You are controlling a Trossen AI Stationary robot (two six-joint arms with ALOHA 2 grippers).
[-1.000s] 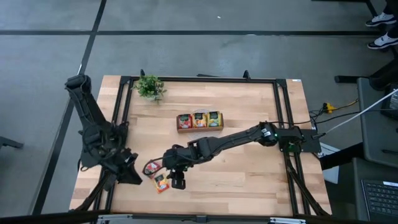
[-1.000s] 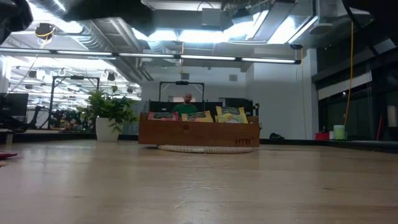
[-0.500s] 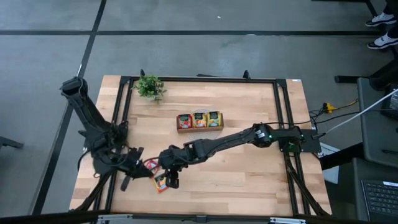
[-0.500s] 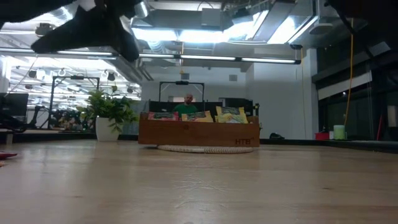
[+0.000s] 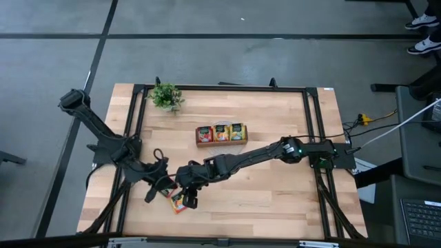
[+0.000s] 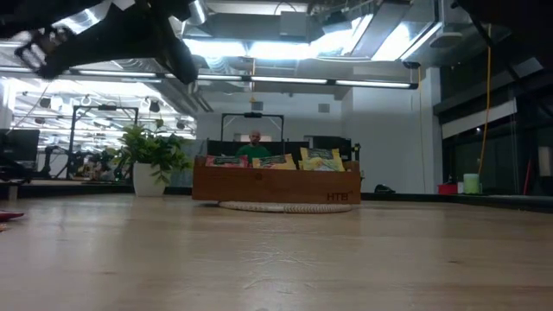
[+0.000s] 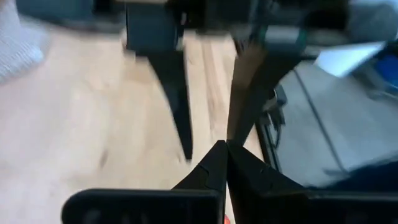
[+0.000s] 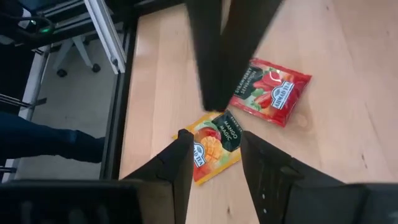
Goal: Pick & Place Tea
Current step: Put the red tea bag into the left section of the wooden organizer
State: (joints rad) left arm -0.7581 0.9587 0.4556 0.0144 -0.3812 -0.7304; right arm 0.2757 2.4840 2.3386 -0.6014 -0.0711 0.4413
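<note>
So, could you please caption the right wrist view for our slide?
Right gripper open above an orange tea sachet, a red sachet beside it on the wooden table.

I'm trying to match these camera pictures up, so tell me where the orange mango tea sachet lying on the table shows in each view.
High view: the orange square mango tea sachet lies near the table's front left, under the right gripper.
Low view: just a sliver of it at the left edge, below the red sachet.
Left wrist view: cannot tell; too blurred.
Right wrist view: orange sachet just ahead of the open jaws.
Shared landmark: the red square strawberry tea sachet beside it, partly hidden in the high view.
</note>
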